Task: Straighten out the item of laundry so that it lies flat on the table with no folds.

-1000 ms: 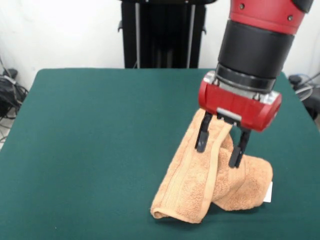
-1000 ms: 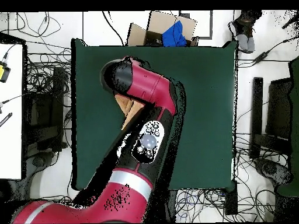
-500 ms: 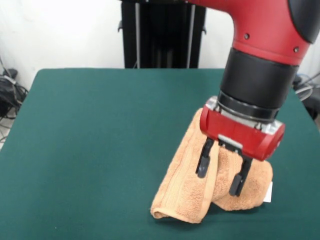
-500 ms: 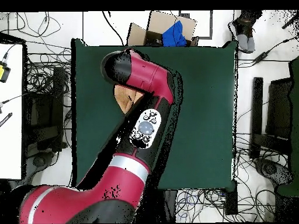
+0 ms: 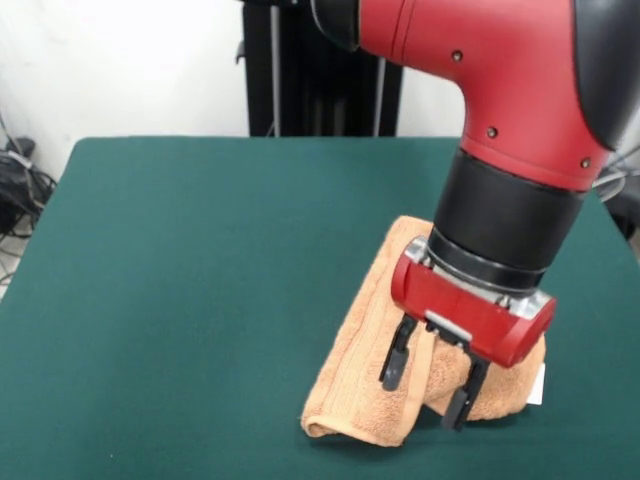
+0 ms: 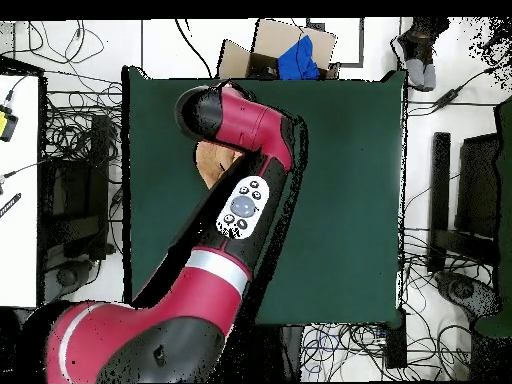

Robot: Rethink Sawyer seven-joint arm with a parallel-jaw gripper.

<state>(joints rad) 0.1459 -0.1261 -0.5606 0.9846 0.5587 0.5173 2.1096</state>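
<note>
The hand (image 5: pixel 427 387) hangs low at the towel's (image 5: pixel 375 360) near end, its two black fingers (image 5: pixel 393 354) spread apart with only air between them, nothing clamped. The towel lies folded and bunched on the green bench (image 5: pixel 200 280), toward the front view's lower right, running away under the arm (image 5: pixel 510 130).

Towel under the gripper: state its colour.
Peach-orange terry towel, seen best in the front view.

The towel (image 5: pixel 370 350) is peach-orange with woven ribbed bands and a white tag (image 5: pixel 540 384). The table (image 5: pixel 200 280) is dark green. The arm (image 5: pixel 500 130) is red and black.
</note>
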